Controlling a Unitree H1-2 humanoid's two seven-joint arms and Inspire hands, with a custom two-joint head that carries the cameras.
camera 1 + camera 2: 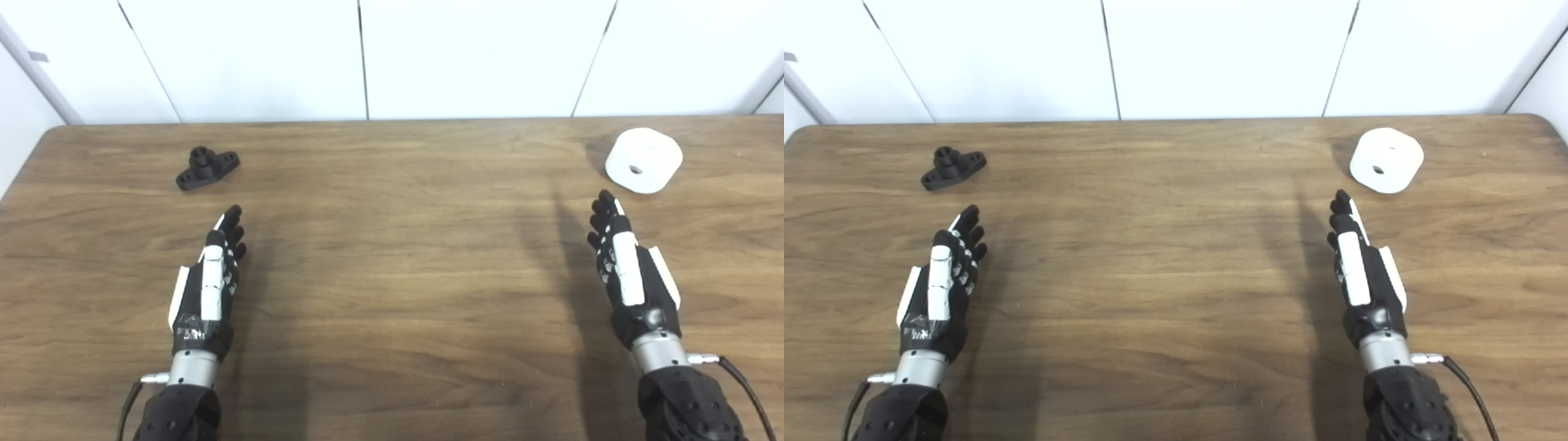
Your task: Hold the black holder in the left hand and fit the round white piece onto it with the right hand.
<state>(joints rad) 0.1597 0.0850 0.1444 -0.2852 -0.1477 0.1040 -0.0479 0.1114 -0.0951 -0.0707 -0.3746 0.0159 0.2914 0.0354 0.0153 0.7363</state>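
Note:
The black holder (207, 166) is a small flat base with an upright round stub, and it lies on the table at the far left. The round white piece (644, 160) has a hole in its middle and lies at the far right. My left hand (211, 275) is open and empty, with its fingers stretched out, nearer to me than the holder and apart from it. My right hand (631, 269) is open and empty, nearer to me than the white piece and just short of it. The same scene shows in the right eye view, with the holder (953, 167) and the white piece (1387, 160).
The wooden table (392, 257) spans the whole view, and its far edge meets a white panelled wall (392, 55). A thin cable (744, 386) runs from my right wrist.

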